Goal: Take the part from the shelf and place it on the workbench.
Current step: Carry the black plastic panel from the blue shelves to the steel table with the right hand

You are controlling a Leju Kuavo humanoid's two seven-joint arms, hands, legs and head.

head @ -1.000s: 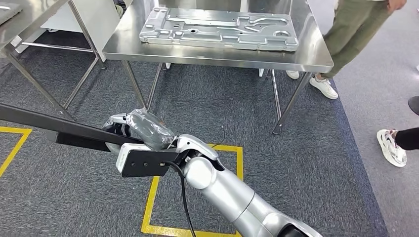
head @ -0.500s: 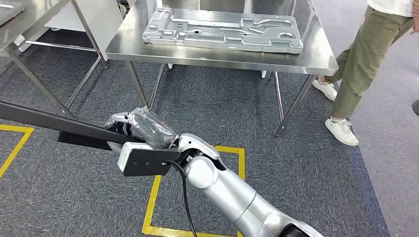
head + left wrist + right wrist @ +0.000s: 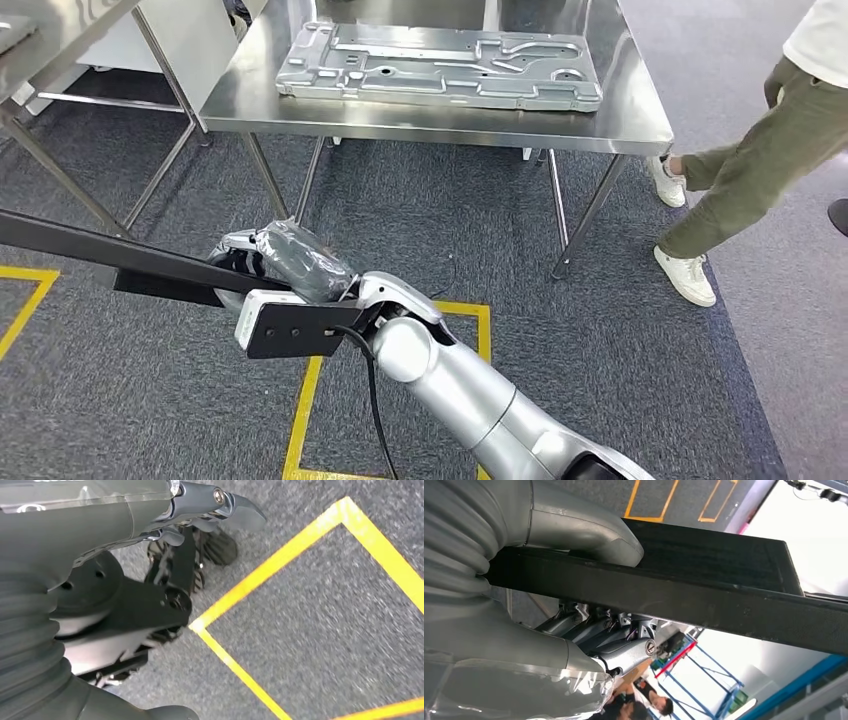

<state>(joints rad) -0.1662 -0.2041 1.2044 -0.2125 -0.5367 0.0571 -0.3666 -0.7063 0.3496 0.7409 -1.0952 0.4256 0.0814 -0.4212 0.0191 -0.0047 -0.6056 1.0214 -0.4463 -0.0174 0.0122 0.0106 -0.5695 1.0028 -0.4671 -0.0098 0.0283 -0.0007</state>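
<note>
While the counter (image 3: 440, 118) lies ahead, right hand (image 3: 285, 262) grips a black bar (image 3: 120, 255)

Bar's long axis runs leftward across the body; left hand (image 3: 190, 560) hangs with fingers curled, holding nothing.

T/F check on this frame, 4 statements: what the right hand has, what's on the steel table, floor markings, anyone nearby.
1. The right hand grips a long black part. True.
2. The steel table carries only a red bin. False: a stamped grey metal panel lies flat on it.
3. Yellow tape lines mark the grey carpet. True.
4. Nobody is near the table. False: a person in olive trousers and white shoes stands at its right end.
</note>
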